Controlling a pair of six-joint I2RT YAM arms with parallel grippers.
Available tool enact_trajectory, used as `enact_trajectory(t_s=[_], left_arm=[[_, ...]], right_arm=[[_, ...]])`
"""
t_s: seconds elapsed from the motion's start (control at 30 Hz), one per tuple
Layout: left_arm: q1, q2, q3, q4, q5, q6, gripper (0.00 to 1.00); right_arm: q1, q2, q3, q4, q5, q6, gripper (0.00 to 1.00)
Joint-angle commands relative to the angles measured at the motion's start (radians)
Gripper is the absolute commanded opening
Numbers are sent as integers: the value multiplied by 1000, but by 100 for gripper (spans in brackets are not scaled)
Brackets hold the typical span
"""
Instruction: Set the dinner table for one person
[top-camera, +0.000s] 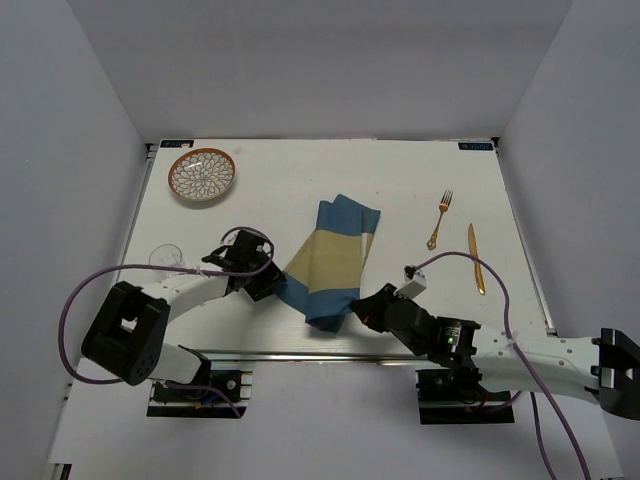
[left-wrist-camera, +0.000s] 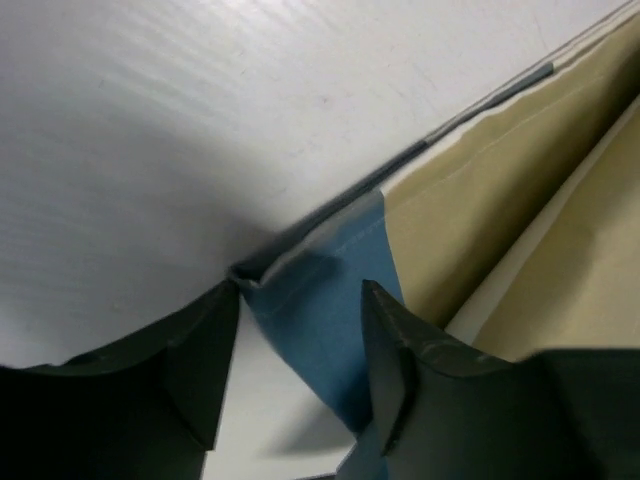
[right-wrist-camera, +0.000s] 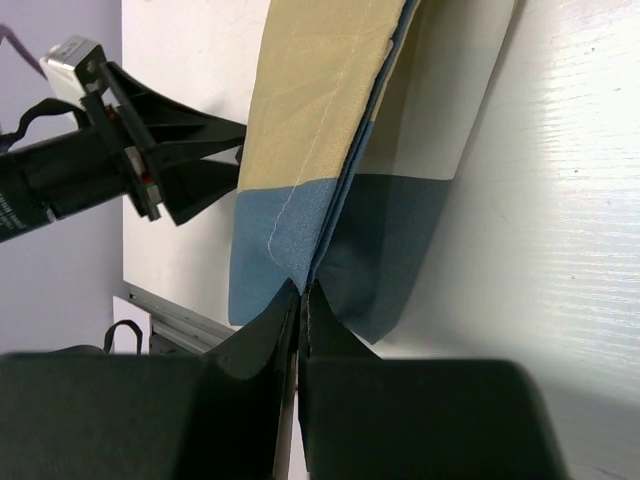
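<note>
The blue-and-tan placemat (top-camera: 330, 262) lies folded and rumpled in the middle of the white dinner table (top-camera: 280, 180). My right gripper (top-camera: 360, 308) is shut on the placemat's near blue edge (right-wrist-camera: 290, 230), which is pinched between the jaws, and lifts it a little. My left gripper (top-camera: 268, 283) is open at the placemat's left edge. In the left wrist view its jaws (left-wrist-camera: 300, 300) straddle a blue corner (left-wrist-camera: 320, 300) and are closing on it. The left gripper also shows in the right wrist view (right-wrist-camera: 236, 160).
A patterned orange-rimmed plate (top-camera: 202, 175) sits at the far left. A clear glass (top-camera: 166, 257) stands behind my left arm. A gold fork (top-camera: 439, 220) and a gold knife (top-camera: 476, 258) lie at the right. A metal rail runs along the table's near edge.
</note>
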Motion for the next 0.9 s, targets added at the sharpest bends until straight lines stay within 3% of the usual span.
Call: enact_trajectory(t_s=[0.0, 0.1, 0.13, 0.2, 0.23, 0.43, 0.53, 0.57, 0.7, 0.77, 0.8, 0.87], left_arm=[[-38, 73, 11, -23, -83, -41, 60], [-67, 104, 22, -32, -111, -62, 50], [-78, 120, 25, -35, -128, -68, 36], [-89, 150, 33, -40, -137, -68, 20], [-89, 157, 37, -44, -142, -70, 0], [-99, 52, 121, -98, -181, -24, 0], [-99, -13, 387, -271, -272, 48, 0], [-99, -19, 388, -272, -301, 62, 0], [-81, -40, 785, -506, -402, 128, 0], [-72, -37, 902, -570, -474, 140, 0], [-72, -31, 951, -630, -494, 142, 0], [-72, -14, 1065, -678, -531, 137, 0]], right_arm=[[5, -33, -19, 4, 53, -6, 0], [5, -51, -33, 4, 56, -6, 0], [7, -56, -36, 7, 56, -6, 0], [7, -79, -44, 6, 55, -9, 0], [5, -84, -45, 4, 56, -13, 0], [-7, -154, 34, -23, 81, -159, 0], [-40, -162, 211, -184, 160, -345, 0], [-47, -165, 267, -184, 184, -365, 0], [-88, -159, 516, -383, 293, -555, 0], [-126, -69, 720, -523, 326, -586, 0], [-151, 8, 782, -674, 345, -568, 0], [-185, 60, 876, -741, 351, -569, 0]])
